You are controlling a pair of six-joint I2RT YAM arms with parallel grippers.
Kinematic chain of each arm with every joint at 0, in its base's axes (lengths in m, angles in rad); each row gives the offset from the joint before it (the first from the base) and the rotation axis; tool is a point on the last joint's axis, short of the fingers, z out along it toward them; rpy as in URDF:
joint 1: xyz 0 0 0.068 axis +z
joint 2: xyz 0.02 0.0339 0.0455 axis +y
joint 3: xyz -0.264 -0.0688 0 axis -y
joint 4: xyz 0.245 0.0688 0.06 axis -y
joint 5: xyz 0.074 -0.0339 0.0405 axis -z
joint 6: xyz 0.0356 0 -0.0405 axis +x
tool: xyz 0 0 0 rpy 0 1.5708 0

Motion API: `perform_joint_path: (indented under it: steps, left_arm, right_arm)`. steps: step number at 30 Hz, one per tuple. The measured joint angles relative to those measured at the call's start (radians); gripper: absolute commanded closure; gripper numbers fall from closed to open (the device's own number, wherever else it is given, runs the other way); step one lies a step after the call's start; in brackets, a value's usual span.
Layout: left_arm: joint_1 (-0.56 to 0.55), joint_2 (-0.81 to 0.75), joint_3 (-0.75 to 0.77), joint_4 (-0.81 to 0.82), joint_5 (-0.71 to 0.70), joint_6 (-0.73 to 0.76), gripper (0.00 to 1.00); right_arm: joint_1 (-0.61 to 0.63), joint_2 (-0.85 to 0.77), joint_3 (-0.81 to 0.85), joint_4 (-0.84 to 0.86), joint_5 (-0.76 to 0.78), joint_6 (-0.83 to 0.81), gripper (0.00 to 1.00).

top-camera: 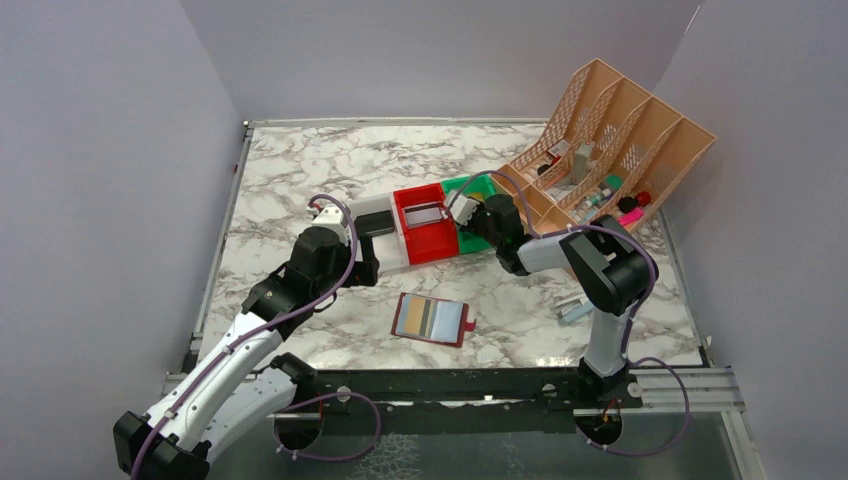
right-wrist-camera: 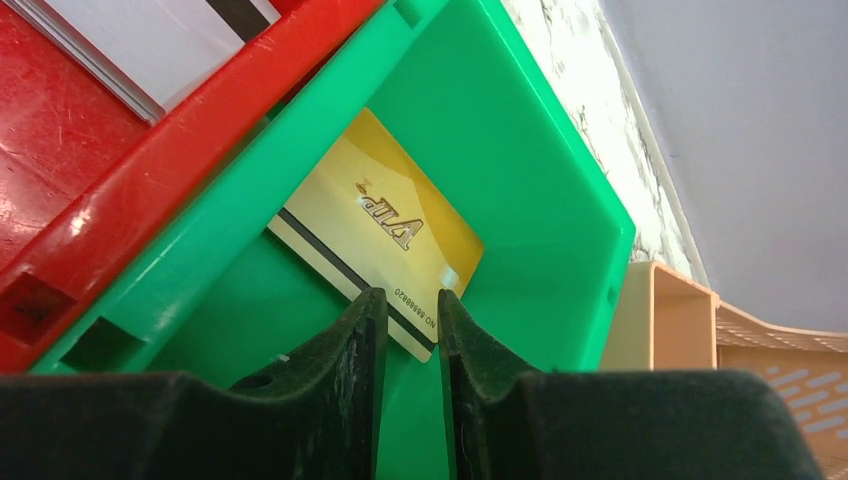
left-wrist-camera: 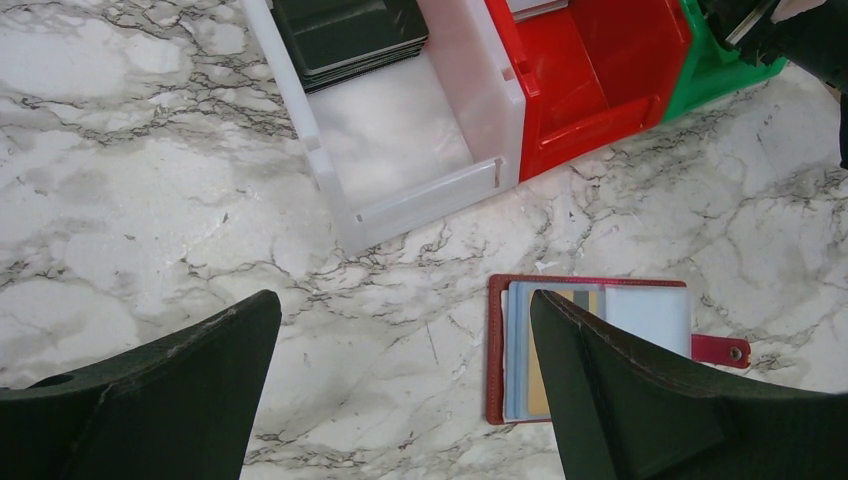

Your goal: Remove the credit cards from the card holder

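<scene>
Right pincer (right-wrist-camera: 405, 315), narrowly parted at lower centre, hovered at a thin, stiff, slick gold plastic credit card (right-wrist-camera: 380, 215); likely best edge-pinched.

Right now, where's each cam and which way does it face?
Top: above and behind the bases, looking down and forward over the table; left arm and right arm both show.
Left wrist: on the left arm, looking down at the white bin, red bin and holder; left claw open at the bottom.
Right wrist: on the right arm, looking into the green bin at a gold card; right claw barely open.
Shared: holder in top and left wrist; red bin in all three.
</scene>
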Motion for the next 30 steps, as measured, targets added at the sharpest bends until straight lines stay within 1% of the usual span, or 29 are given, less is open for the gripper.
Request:
perform_joint_path:
  steps: [7, 11, 13, 16, 20, 22, 24, 26, 28, 30]
  left_arm:
    - [0.000, 0.005, 0.000, -0.001, 0.000, 0.000, 0.01]
    - [0.000, 0.006, 0.000, -0.001, 0.000, 0.000, 0.01]
    - [0.000, 0.006, 0.000, -0.001, 0.000, 0.000, 0.01]
    - [0.000, 0.006, 0.000, -0.001, 0.000, 0.000, 0.01]
    - [0.000, 0.009, 0.000, -0.001, 0.000, 0.000, 0.01]
    - [0.000, 0.012, 0.000, -0.001, 0.000, 0.000, 0.01]
    - [0.000, 0.014, 0.000, -0.001, 0.001, -0.001, 0.01]
    - [0.000, 0.016, 0.000, -0.001, 0.007, -0.003, 0.01]
    - [0.001, 0.016, 0.000, -0.001, 0.020, -0.012, 0.03]
    - [0.001, 0.016, 0.000, 0.000, 0.042, -0.024, 0.05]
  right_arm:
    - [-0.002, -0.042, 0.000, -0.005, 0.001, 0.062, 0.69]
    - [-0.002, -0.138, 0.000, -0.042, 0.023, 0.194, 0.68]
    - [-0.002, -0.214, 0.002, -0.100, 0.032, 0.310, 0.66]
    - [-0.002, -0.346, 0.023, -0.237, 0.014, 0.562, 0.66]
    - [-0.004, -0.459, 0.044, -0.407, -0.119, 0.898, 0.67]
    - [-0.005, -0.486, 0.023, -0.451, -0.206, 1.047, 0.68]
    - [0.003, -0.512, -0.049, -0.445, -0.283, 1.188, 0.68]
    - [0.033, -0.547, -0.172, -0.410, -0.340, 1.318, 0.67]
    - [0.084, -0.574, -0.264, -0.401, -0.370, 1.403, 0.67]
    - [0.143, -0.593, -0.319, -0.393, -0.381, 1.464, 0.68]
